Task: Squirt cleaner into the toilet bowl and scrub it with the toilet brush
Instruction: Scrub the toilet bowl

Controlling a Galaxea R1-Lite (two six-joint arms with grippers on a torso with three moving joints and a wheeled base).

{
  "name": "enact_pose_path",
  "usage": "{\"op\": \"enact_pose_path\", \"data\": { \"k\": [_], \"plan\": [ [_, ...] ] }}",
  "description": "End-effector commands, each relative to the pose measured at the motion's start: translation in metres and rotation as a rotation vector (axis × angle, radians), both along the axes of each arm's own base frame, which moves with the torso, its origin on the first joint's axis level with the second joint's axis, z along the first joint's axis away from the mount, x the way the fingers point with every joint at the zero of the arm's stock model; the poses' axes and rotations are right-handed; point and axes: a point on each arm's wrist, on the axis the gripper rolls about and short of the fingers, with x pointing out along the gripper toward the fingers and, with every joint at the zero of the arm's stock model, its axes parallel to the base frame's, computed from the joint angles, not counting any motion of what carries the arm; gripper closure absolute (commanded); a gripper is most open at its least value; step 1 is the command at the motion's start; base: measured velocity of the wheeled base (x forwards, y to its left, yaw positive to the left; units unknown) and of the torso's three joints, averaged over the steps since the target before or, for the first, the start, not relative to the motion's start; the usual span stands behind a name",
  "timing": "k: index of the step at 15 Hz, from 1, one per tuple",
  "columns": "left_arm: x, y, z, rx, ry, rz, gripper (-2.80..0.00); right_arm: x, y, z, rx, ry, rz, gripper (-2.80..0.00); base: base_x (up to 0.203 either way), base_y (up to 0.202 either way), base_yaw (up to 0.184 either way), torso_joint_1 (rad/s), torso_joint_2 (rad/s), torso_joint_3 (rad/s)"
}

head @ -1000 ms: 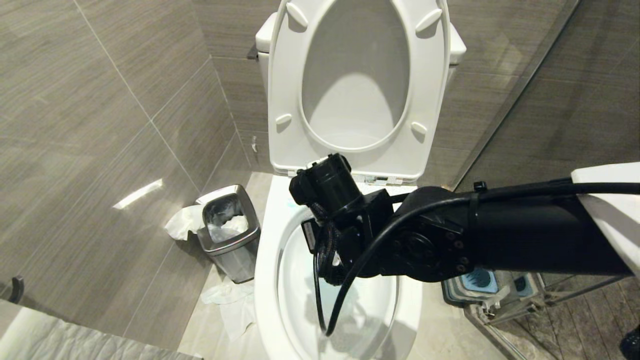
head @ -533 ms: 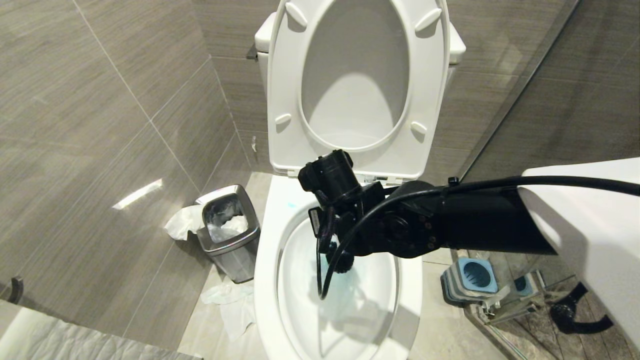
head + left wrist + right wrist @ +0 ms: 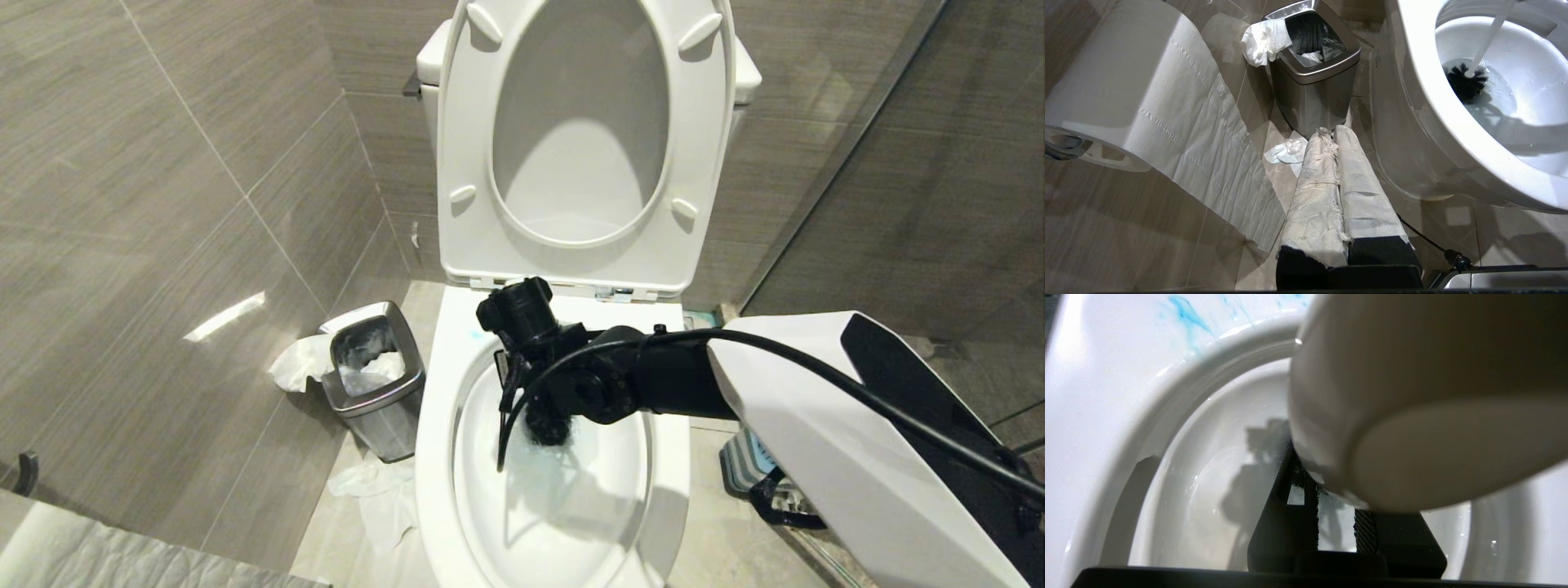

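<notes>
Blue cleaner streaks (image 3: 1186, 312) were already seen on the glossy white ceramic toilet bowl (image 3: 433, 457), so squirting was judged done. The right gripper (image 3: 1337, 522) was clamped on the slim white-handled toilet brush (image 3: 1468, 79), its black bristles low inside the bowl; scrubbing was judged under way. The left gripper (image 3: 1339, 179), paper-wrapped, fingers together, was parked on the left near a steel bin (image 3: 1312, 87).

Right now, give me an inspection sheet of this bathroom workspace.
Surface: tiled floor, crumpled tissue lying on it.
Job's things: toilet bowl, seat raised, blue cleaner streaks on rim; toilet brush, bristles down in the bowl. Cleaner bottle: nothing seen.
Clutter: steel bin with tissue overflowing; toilet paper roll hanging loose.
Hands: right hand shut on the brush handle over the bowl; left hand shut, parked low, paper-wrapped.
Cables: black cable along right arm, looping into bowl.
Surroundings: grey tiled walls, brush holder at right.
</notes>
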Motion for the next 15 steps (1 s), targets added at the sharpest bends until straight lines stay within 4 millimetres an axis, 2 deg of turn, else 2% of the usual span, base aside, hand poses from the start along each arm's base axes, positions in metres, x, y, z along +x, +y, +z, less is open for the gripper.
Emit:
{"op": "enact_pose_path", "data": {
  "k": [1,3,4,5,10,15],
  "plan": [
    [0.0,0.0,0.0,0.0,0.002,0.0,0.0,-0.014,-0.013,0.056,0.058,-0.066,0.011,0.0,0.0,0.0,0.0,0.0,0.0,0.0],
    [0.0,0.0,0.0,0.0,0.002,0.0,0.0,-0.031,-0.03,0.098,0.083,-0.095,0.019,0.0,0.0,0.0,0.0,0.0,0.0,0.0],
    [0.0,0.0,0.0,0.0,0.002,0.0,0.0,-0.038,-0.037,0.111,0.087,-0.1,0.021,0.0,0.0,0.0,0.0,0.0,0.0,0.0],
    [0.0,0.0,0.0,0.0,0.002,0.0,0.0,-0.041,-0.041,0.116,0.082,-0.095,0.021,0.0,0.0,0.0,0.0,0.0,0.0,0.0],
    [0.0,0.0,0.0,0.0,0.002,0.0,0.0,-0.028,-0.032,0.083,0.037,-0.042,0.018,0.0,0.0,0.0,0.0,0.0,0.0,0.0],
    [0.0,0.0,0.0,0.0,0.002,0.0,0.0,-0.001,-0.019,0.017,-0.024,0.057,0.013,0.0,0.0,0.0,0.0,0.0,0.0,0.0]
  ]
}}
